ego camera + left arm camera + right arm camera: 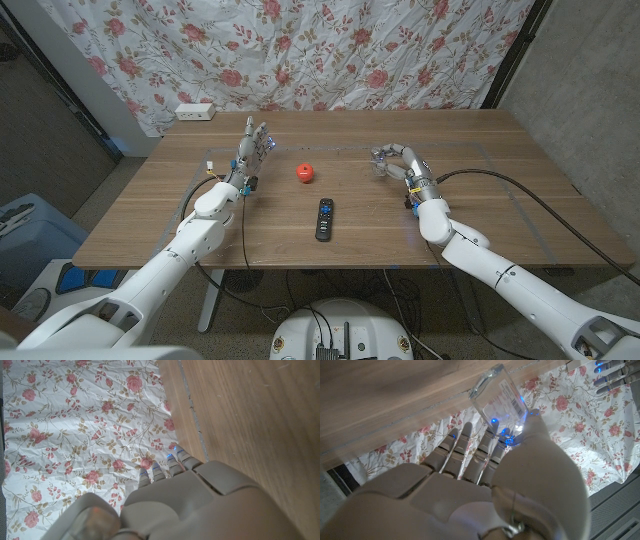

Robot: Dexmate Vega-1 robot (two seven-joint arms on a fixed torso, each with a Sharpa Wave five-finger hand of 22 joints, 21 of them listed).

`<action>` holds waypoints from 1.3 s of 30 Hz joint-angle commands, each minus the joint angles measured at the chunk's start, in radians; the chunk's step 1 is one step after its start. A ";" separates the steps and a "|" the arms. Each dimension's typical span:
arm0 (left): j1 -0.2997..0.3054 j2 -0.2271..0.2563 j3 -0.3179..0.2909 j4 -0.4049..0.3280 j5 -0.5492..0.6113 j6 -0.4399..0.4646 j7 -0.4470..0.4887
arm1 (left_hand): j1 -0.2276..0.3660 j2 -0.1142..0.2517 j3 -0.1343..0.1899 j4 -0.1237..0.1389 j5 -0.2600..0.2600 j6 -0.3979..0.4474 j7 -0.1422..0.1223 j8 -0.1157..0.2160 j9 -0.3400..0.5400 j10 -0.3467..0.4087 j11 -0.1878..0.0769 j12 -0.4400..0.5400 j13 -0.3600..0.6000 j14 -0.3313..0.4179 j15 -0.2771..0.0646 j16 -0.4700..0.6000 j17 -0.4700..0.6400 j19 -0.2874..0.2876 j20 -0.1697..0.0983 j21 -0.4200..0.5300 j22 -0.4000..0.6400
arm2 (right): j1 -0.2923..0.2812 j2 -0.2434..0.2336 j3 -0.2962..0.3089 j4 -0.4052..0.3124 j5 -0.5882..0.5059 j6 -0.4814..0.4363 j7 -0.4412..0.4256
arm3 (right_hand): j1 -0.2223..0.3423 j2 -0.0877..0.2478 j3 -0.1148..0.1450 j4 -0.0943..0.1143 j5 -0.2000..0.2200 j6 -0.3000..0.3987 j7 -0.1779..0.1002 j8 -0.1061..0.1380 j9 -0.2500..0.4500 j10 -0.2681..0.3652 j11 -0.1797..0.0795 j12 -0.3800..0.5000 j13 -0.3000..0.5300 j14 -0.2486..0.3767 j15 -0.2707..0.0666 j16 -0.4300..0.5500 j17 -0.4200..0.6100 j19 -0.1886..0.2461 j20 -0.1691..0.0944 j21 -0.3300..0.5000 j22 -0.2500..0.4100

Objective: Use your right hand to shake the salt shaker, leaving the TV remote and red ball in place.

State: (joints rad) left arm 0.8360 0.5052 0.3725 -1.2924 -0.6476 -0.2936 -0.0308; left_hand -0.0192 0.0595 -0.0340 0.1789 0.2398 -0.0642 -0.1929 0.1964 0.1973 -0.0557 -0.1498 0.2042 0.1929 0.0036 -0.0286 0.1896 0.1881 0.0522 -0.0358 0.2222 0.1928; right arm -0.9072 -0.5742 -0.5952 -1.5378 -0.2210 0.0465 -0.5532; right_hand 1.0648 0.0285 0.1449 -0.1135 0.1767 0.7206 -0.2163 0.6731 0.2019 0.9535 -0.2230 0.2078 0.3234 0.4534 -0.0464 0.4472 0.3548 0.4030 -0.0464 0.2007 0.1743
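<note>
I've got the right hand (398, 160) wrapped round the clear, square-sided salt shaker (498, 391), w/ a printed label on one face; it's held at the fingertips, thumb along one side, on the right half of the table, far of centre. In the right wrist view the shaker sits tilted against the wood, glassy and see-through; I can't tell what's inside. Small blue lights glow at the fingertips (494, 420).

Left hand (250, 150) is held level, pointing forward, on the left side, fingers apart and straight, grasping nothing; pale grey plastic shell, smooth, w/ blue tip lights in the left wrist view too.

Round red ball (304, 172) sits near mid-table, between the two hands and apart from both. Slim black TV remote (324, 218), rectangular w/ a ring of buttons, lies lengthwise just nearer than the ball, not touching it.

Surface: brown wooden table (500, 190), matte, fine grain, straight edges. Behind it hangs a wrinkled white curtain w/ red rose print (330, 50). A white power strip (195, 112) rests at the far left corner. Grey wall at right; black cable (540, 205) trails across the table's right side from the right arm.
</note>
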 commanded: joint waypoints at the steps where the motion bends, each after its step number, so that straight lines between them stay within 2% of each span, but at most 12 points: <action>1: 0.000 0.000 0.000 0.000 0.000 0.000 0.000 | 0.000 0.102 0.001 0.008 0.006 0.001 -0.007 0.005 0.006 0.001 -0.005 0.008 0.004 0.000 -0.106 0.005 0.006 0.011 -0.023 0.005 0.005 | 0.018 0.026 -0.023 0.088 0.008 0.084 -0.017 | -0.090 0.091 0.002 -0.008 0.002 0.001 -0.004 0.004 0.003 -0.003 0.004 0.000 -0.001 -0.010 -0.141 -0.003 0.001 -0.006 -0.034 -0.001 0.002; 11: 0.000 0.000 0.000 0.000 0.000 0.000 0.000 | 0.000 0.102 0.001 0.008 0.007 0.000 -0.006 0.004 0.006 0.001 -0.005 0.008 0.004 0.001 -0.105 0.005 0.006 0.011 -0.023 0.005 0.005 | 0.024 0.044 -0.029 0.128 0.032 0.122 -0.009 | -0.091 0.091 0.003 -0.013 0.002 0.000 -0.004 0.000 0.003 -0.005 0.004 -0.001 -0.004 -0.014 -0.143 -0.003 0.002 -0.006 -0.038 -0.001 0.002; 28: 0.000 0.000 0.000 0.000 0.000 -0.001 0.000 | 0.000 0.102 0.001 0.008 0.007 0.001 -0.007 0.005 0.006 0.001 -0.005 0.008 0.004 0.001 -0.105 0.005 0.006 0.011 -0.024 0.005 0.005 | 0.027 0.060 -0.033 0.153 0.067 0.115 0.013 | -0.096 0.088 0.003 -0.019 0.001 -0.014 -0.004 -0.010 0.001 -0.018 0.004 -0.006 -0.012 -0.021 -0.142 -0.004 0.004 -0.004 -0.039 0.001 0.002; 39: 0.000 0.000 0.000 0.000 0.000 -0.001 0.000 | 0.000 0.102 0.001 0.008 0.007 0.001 -0.007 0.005 0.006 0.001 -0.005 0.008 0.004 0.001 -0.105 0.005 0.006 0.011 -0.023 0.005 0.005 | 0.036 0.057 -0.038 0.173 0.075 0.145 0.029 | -0.114 0.078 -0.004 -0.021 0.001 -0.045 -0.004 -0.031 -0.001 -0.044 0.004 -0.013 -0.021 -0.040 -0.138 -0.010 0.005 -0.008 -0.033 0.000 0.002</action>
State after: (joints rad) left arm 0.8363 0.5049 0.3725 -1.2927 -0.6476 -0.2941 -0.0306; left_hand -0.0192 0.0595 -0.0340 0.1789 0.2398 -0.0642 -0.1929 0.1964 0.1972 -0.0557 -0.1499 0.2042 0.1929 0.0037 -0.0286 0.1896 0.1881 0.0522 -0.0359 0.2222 0.1928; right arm -0.8780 -0.5179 -0.6297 -1.3827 -0.1584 0.1698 -0.5388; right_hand 0.9685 0.0999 0.1422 -0.1300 0.1741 0.6836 -0.2205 0.6444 0.1989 0.9193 -0.2215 0.1960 0.3018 0.4193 -0.0447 0.4400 0.3550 0.4029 -0.0461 0.2007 0.1743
